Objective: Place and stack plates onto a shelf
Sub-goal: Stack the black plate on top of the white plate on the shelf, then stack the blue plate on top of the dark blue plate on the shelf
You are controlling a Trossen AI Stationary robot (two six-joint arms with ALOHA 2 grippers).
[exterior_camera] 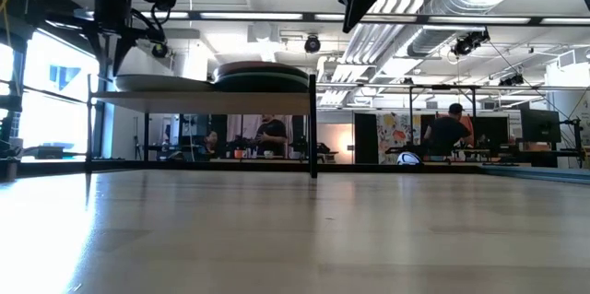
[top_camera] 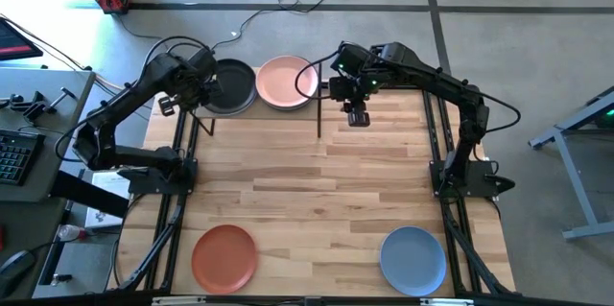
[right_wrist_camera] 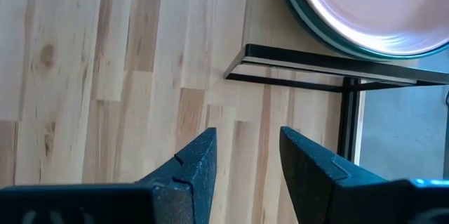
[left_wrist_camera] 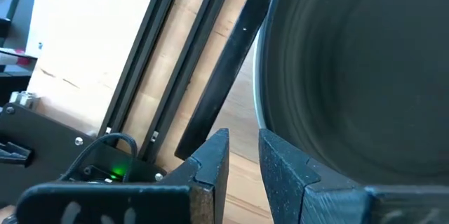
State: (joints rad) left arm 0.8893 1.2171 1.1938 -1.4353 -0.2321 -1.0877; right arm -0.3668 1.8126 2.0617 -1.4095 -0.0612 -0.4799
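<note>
Charcoal plate (top_camera: 230, 85) beside left pincer (top_camera: 203, 89)

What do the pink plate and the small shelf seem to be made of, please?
The pink plate looks like matte ceramic or a hard plastic: its surface is smooth and even, with only a soft sheen; which of the two cannot be told. The shelf seems to be a pale wooden board, with visible grain, on a thin black frame, probably painted metal.

four plates show from above: one charcoal plate (top_camera: 230, 85), one pink plate (top_camera: 286, 82), one terracotta plate (top_camera: 224, 258), one blue plate (top_camera: 413, 260); one shelf (top_camera: 317, 114); two grippers, left (top_camera: 203, 87), right (top_camera: 357, 117)
</note>
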